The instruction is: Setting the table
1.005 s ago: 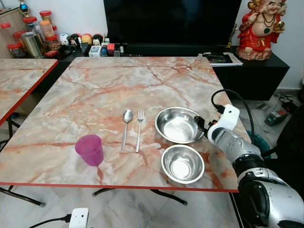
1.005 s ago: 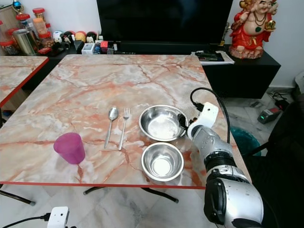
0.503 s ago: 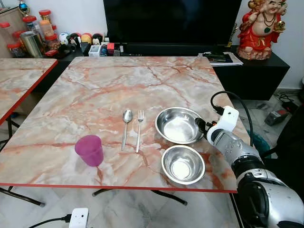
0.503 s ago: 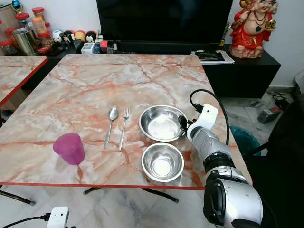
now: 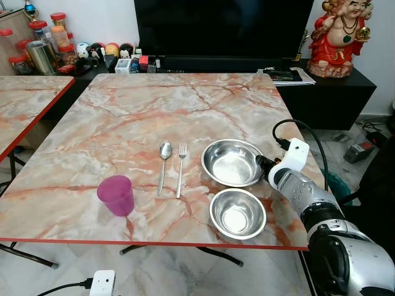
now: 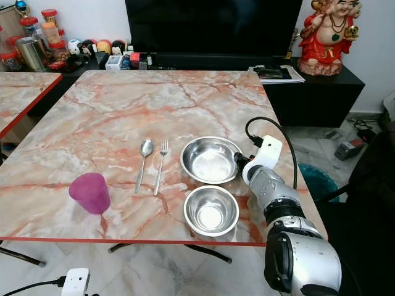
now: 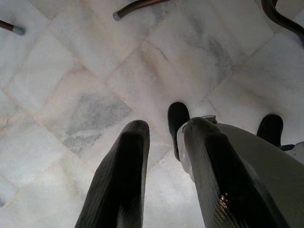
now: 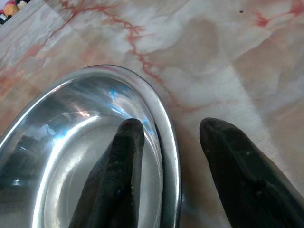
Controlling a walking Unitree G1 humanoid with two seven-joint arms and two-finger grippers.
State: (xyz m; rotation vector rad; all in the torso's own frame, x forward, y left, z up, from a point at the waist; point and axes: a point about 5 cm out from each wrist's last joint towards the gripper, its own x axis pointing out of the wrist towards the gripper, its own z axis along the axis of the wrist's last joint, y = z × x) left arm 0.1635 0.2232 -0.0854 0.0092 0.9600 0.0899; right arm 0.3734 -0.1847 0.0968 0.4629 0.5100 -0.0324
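On the marble table (image 5: 123, 123), right hand (image 8: 166, 142) straddles the larger bowl's (image 5: 231, 161) rim, fingers apart.

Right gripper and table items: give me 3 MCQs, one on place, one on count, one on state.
1. Where is the right gripper?
A. Over the pink cup
B. At the larger steel bowl's right rim
C. On the fork

2. How many steel bowls are on the marble table?
A. One
B. Two
C. Three

3. What state is the right gripper in?
A. Open, fingers either side of the rim
B. Shut on the spoon
C. Shut with nothing held

Key: 1 B, the head views put it at the larger steel bowl. 2 B, that bowl plus the smaller steel bowl. 3 A, the right wrist view shows one finger inside the rim, one outside.
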